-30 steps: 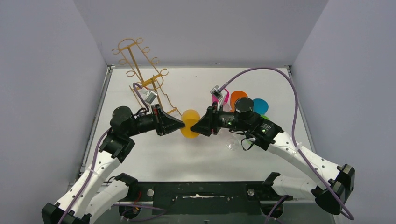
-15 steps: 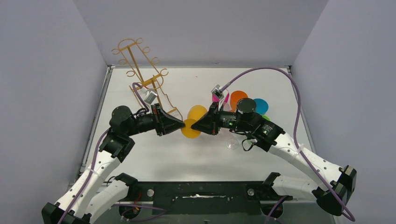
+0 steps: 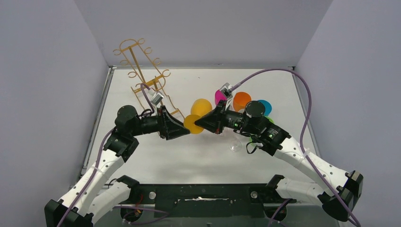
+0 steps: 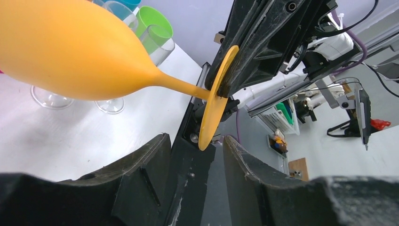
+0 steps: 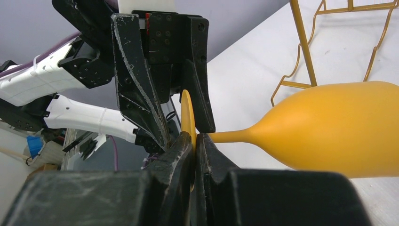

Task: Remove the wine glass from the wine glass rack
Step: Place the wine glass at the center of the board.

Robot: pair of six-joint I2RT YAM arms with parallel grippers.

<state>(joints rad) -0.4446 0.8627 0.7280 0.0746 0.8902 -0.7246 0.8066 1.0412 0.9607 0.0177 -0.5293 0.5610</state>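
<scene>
Handover in hand: the amber wine glass point(image 3: 201, 109), off the wine glass rack point(image 3: 142, 71) at its 4 o'clock, is pinched by its foot in the right gripper point(image 5: 194, 141), while the left gripper point(image 4: 195, 141) stands spread and should next close on the foot again.

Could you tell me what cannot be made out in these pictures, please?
Wine glass rim: cut off by the frame edge in both wrist views.
Wine glass rack top: cut off by the upper edge in the right wrist view.
Coloured glasses: partly hidden behind the right arm in the top view; count unclear.
</scene>
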